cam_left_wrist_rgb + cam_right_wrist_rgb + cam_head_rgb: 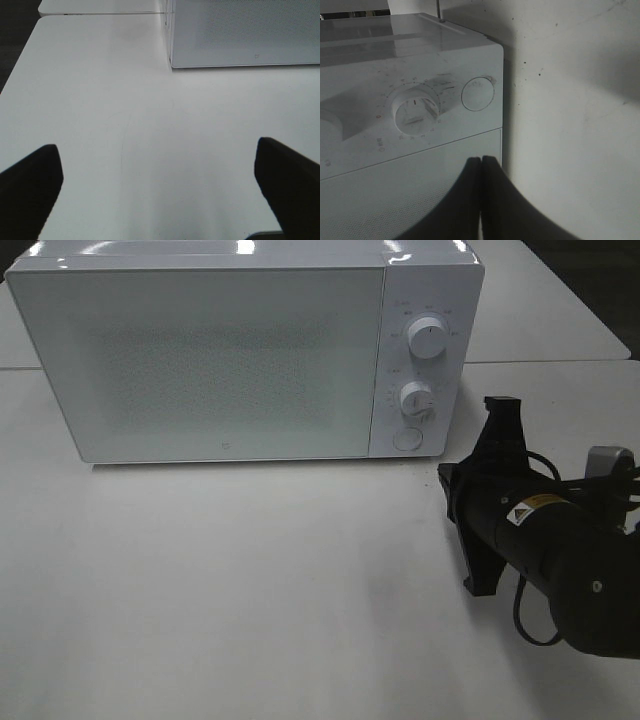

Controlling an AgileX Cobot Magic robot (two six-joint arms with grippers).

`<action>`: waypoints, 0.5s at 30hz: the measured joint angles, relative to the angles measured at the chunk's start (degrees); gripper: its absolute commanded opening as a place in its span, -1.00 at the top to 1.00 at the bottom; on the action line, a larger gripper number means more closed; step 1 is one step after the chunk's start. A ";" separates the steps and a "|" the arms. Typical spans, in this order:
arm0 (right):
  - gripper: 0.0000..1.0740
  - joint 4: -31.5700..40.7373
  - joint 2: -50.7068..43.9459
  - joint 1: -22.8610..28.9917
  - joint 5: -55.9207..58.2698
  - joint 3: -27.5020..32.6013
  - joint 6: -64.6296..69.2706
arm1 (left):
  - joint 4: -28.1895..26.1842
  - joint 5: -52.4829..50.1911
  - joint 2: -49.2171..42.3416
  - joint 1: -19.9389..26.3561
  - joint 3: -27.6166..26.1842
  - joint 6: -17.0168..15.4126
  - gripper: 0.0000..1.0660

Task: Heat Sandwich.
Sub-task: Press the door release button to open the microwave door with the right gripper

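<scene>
Glossy white microwave (230,360), seemingly plastic, on matt white table (250,590).

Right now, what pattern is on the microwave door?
A fine dotted mesh across the white boxy microwave's pale door; shows best in the exterior high view.

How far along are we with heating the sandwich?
Done: the microwave door is shut. No sandwich is in view, and the door hides whether it is inside. In hand: the right gripper, shut, points at the control panel near the round button and lower dial. The left gripper hangs open over the table. Left, probably: setting the dial and taking the sandwich out.
</scene>
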 measured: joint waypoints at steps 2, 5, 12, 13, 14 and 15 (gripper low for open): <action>0.99 -0.11 0.57 -0.06 0.00 -0.46 0.11 | 0.00 0.00 0.00 0.00 0.00 0.00 -0.94; 0.99 -2.12 2.46 -1.03 0.63 -1.89 0.63 | 0.00 0.00 0.00 0.00 0.00 0.00 -0.94; 0.99 -8.37 7.51 -5.50 1.83 -8.02 3.27 | 0.00 0.00 0.00 0.00 0.00 0.00 -0.94; 0.99 -8.65 8.19 -5.84 2.12 -9.00 3.32 | 0.00 0.00 0.00 0.00 0.00 0.00 -0.94; 0.99 -9.00 9.00 -6.19 2.58 -9.85 3.32 | 0.00 0.00 0.00 0.00 0.00 0.00 -0.94; 0.99 -9.00 9.00 -6.19 2.58 -9.85 3.32 | 0.00 0.00 0.00 0.00 0.00 0.00 -0.94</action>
